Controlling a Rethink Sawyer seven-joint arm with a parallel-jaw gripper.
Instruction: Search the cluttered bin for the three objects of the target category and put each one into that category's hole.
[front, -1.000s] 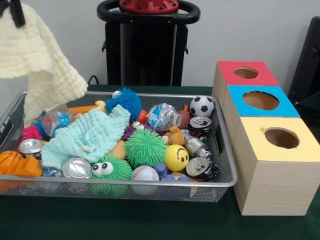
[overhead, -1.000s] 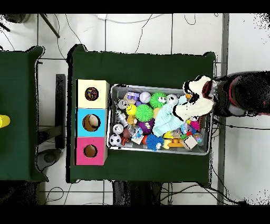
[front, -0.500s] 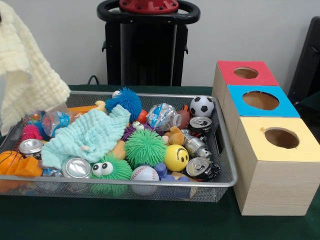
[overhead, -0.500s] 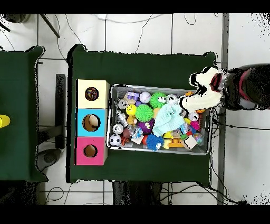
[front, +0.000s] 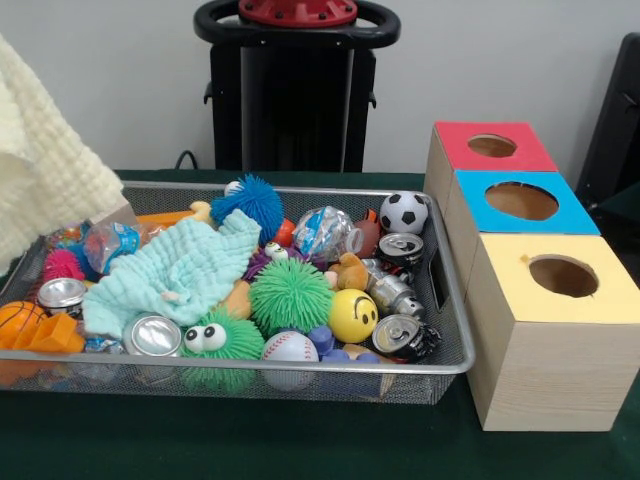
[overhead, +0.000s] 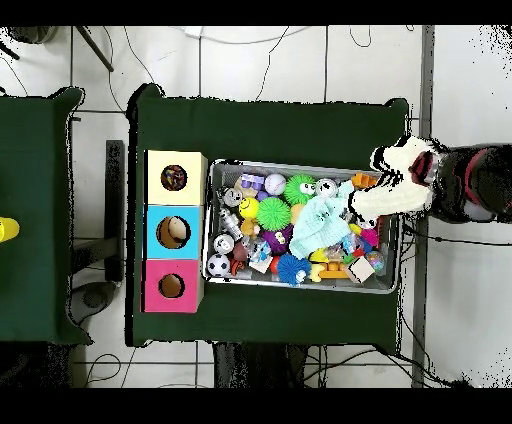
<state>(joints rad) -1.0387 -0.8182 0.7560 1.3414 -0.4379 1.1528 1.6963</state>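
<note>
The wire mesh bin (front: 300, 368) holds a jumble of toys, balls and cans; in the overhead view its rim (overhead: 300, 285) shows too. My gripper (overhead: 432, 172) is past the bin's right end in the overhead view, shut on a cream cloth (overhead: 395, 185) that hangs from it. In the front view only the cloth (front: 45, 190) shows, at the left edge over the bin's corner. A mint cloth (front: 180, 270) lies on the clutter. A soccer ball (front: 404, 212), a baseball (front: 290, 348), a yellow smiley ball (front: 352, 315) and crushed cans (front: 400, 336) lie uncovered.
Three wooden boxes with round holes stand in a row beside the bin: red lid (front: 460, 150), blue lid (front: 480, 215), yellow lid (front: 520, 290). The robot's pedestal (front: 295, 100) stands behind the bin. A green spiky ball (front: 290, 295) and a blue one (front: 250, 203) sit mid-bin.
The gripper has carried the cream cloth outward, off the bin's end; in the front view it slid left and the gripper left the picture. The toys beneath are uncovered.
</note>
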